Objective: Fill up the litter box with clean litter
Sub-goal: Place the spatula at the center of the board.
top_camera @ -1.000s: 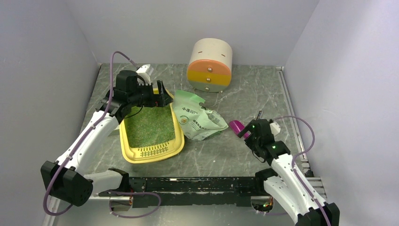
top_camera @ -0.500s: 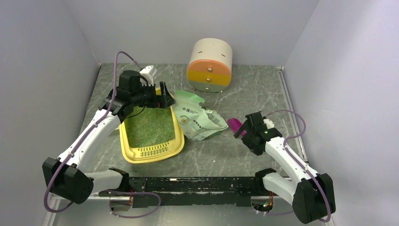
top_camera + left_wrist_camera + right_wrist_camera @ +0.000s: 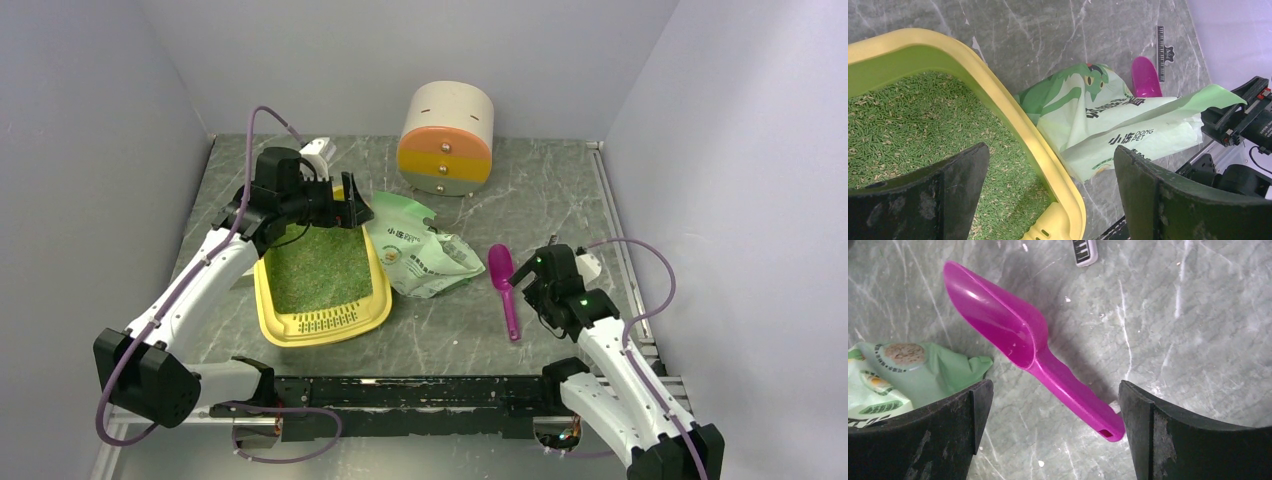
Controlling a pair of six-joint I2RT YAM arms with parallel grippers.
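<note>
The yellow litter box lies left of centre with its grille at the near end. Greenish litter covers its floor. My left gripper is open and empty, hovering over the box's far right corner. In the left wrist view its gripper straddles the box's right rim, with litter on the left. My right gripper is open and empty just right of the magenta scoop. In the right wrist view the gripper hangs above the scoop, which lies flat on the table.
A pale green printed bag lies between box and scoop; it also shows in both wrist views. A round drawer cabinet stands at the back. A small black-and-white tag lies beyond the scoop. Walls enclose three sides.
My right gripper has stayed open near the magenta scoop, which now lies flat on the table, and has drawn back a little. My left gripper has edged slightly right.
</note>
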